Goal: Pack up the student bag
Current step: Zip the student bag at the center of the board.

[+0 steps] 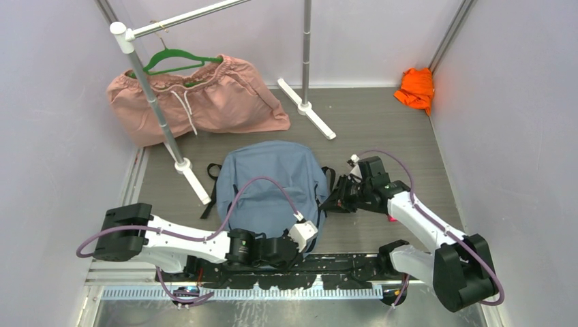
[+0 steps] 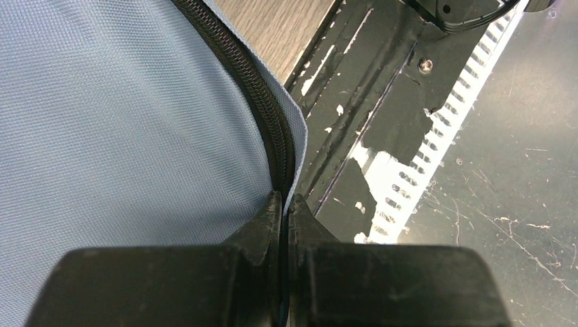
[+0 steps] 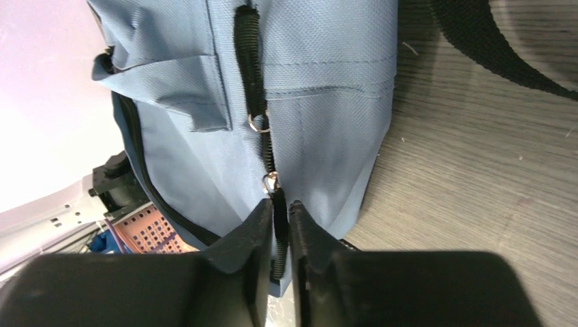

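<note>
The student bag [image 1: 272,180], dusty blue with black straps, lies flat in the middle of the table. At its near right corner, my left gripper [image 1: 303,231] is shut on the fabric edge beside the black zipper [image 2: 262,109]. In the left wrist view the jaws [image 2: 284,201] are pressed together with a thin strip of blue cloth [image 2: 123,122] between them. At the bag's right side, my right gripper [image 1: 335,197] is closing on the black zipper pull [image 3: 278,214]. That pull hangs below a silver slider [image 3: 270,180] on the bag's side seam [image 3: 327,82].
A pink garment [image 1: 198,102] on a green hanger [image 1: 178,60] lies at the back left by a rack pole [image 1: 153,102] with white feet. An orange cloth [image 1: 416,87] sits in the back right corner. A black strap [image 3: 491,48] lies on the table. Walls close both sides.
</note>
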